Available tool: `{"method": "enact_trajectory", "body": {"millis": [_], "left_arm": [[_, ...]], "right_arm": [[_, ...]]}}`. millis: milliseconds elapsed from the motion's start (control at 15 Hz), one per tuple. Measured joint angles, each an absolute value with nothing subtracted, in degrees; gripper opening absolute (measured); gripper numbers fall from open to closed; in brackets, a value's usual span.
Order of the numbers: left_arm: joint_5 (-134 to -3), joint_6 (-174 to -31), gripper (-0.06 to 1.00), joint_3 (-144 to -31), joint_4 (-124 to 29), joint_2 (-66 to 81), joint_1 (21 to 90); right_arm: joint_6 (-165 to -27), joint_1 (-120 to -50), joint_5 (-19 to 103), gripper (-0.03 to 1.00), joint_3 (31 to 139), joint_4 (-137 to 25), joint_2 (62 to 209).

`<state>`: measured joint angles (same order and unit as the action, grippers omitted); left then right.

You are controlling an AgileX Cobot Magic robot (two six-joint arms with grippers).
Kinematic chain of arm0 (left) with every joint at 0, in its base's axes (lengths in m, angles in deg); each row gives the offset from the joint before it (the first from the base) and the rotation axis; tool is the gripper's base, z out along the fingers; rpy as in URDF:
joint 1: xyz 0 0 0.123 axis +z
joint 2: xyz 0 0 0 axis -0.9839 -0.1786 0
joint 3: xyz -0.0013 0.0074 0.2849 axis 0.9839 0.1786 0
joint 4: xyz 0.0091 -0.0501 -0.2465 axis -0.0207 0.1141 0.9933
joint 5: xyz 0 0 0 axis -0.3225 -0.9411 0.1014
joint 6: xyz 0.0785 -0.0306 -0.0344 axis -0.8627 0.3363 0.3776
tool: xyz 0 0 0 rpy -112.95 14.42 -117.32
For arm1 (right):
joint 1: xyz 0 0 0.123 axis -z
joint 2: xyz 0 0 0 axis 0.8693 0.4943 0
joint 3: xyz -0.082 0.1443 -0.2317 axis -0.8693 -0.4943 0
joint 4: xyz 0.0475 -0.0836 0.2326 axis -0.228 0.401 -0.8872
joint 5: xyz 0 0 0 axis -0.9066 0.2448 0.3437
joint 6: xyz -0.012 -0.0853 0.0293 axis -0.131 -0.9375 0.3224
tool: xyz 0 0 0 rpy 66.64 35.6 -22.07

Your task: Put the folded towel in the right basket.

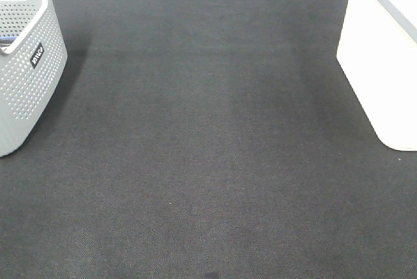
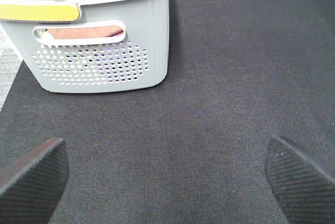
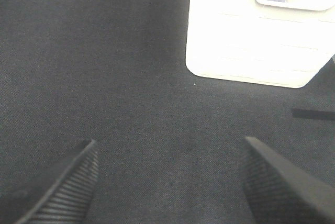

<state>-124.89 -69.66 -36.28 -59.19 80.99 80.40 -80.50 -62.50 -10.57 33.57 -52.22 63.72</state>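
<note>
Towels are seen only inside the grey basket at upper left of the high view, ahead of the left tool; the left arm is judged nearer. Both tools, the right tool included, are spread and empty. The white basket stands at upper right.

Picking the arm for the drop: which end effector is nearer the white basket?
Right. The right end effector faces the white basket across a short stretch of mat; the left end effector is by the grey perforated basket opposite.
</note>
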Motion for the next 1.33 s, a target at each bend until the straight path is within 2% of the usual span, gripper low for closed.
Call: {"method": "enact_trajectory", "body": {"millis": [1333], "left_arm": [[-124.89,-69.66,0.97,-36.28,-59.19,80.99,80.4]], "right_arm": [[-80.5,-61.24,-10.46,0.71,33.57,-52.68,61.77]]}}
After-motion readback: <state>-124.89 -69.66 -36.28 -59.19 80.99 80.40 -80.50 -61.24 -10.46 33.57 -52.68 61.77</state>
